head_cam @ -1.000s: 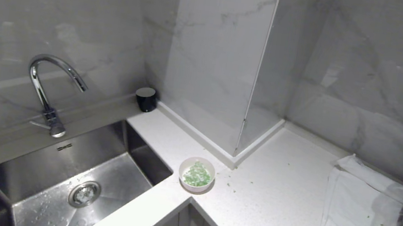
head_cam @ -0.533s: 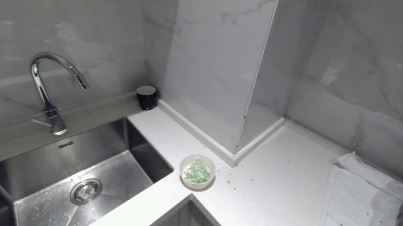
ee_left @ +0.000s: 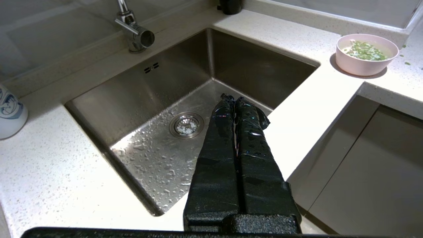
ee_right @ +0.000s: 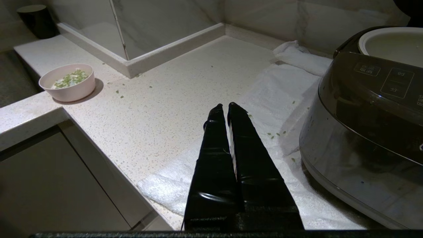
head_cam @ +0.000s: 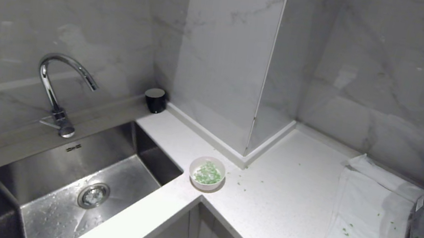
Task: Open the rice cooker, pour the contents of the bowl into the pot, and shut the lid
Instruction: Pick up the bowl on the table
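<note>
Head view shows neither arm. Nearest, both black end effectors, left (ee_left: 234,99) over the steel sink (ee_left: 138,99), right (ee_right: 226,107) above the white towel (ee_right: 284,86), are pressed closed, empty. Mid-tabletop (head_cam: 286,210) sits the small pink bowl (head_cam: 207,173) of chopped green bits (head_cam: 207,174). Far right, the dark brown-grey rice cooker (ee_right: 366,132) stands open, its pale pot (ee_right: 393,46) exposed.

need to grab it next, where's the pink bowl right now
In the head view the pink bowl sits mid-counter, at the sink's right corner, before the marble column.
</note>
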Tool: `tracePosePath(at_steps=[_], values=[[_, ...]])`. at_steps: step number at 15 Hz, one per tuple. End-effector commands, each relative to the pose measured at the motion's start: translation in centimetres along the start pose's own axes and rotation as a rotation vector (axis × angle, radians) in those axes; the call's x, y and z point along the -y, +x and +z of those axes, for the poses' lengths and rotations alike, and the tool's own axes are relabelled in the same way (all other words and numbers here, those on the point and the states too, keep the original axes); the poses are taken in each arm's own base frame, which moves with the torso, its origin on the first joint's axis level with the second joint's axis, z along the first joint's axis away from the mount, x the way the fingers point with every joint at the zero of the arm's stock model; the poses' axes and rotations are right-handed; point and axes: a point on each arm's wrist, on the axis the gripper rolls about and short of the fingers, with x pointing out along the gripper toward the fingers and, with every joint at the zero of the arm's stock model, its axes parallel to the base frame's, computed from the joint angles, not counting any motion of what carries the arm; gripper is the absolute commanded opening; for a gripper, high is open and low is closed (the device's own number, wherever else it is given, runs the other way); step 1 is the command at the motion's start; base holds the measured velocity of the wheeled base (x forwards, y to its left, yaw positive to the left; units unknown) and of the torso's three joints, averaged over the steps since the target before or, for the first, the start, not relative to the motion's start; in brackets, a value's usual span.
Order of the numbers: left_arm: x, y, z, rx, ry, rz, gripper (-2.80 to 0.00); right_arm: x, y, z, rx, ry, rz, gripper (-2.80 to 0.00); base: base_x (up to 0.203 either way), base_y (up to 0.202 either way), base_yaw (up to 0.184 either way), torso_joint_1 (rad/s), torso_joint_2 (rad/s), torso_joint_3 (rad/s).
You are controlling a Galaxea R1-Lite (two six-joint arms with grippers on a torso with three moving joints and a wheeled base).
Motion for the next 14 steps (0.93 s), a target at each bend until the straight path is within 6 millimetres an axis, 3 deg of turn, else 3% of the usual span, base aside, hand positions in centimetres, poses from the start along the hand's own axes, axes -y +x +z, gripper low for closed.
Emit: tracePosePath(at_steps=[1, 6, 14], values=[[0.0, 0.02, 0.02, -0.003, 0.0, 0.001, -2.8, 0.0, 0.0, 0.01, 0.0, -0.001, 0.0, -2.8, 0.0, 0.0, 0.0, 0.0, 0.0, 0.0], [-0.01, 0.02, 0.01, -0.003, -0.014, 0.002, -2.8, 0.0, 0.0, 0.0, -0.001, -0.001, 0.0, -2.8, 0.002, 0.001, -0.022, 0.001, 0.0, 0.0], [-0.02, 0.02, 0.01, -0.003, -0.016, 0.004, -2.8, 0.0, 0.01, -0.05, -0.002, -0.001, 0.0, -2.8, 0.002, 0.007, -0.173, 0.003, 0.0, 0.004]])
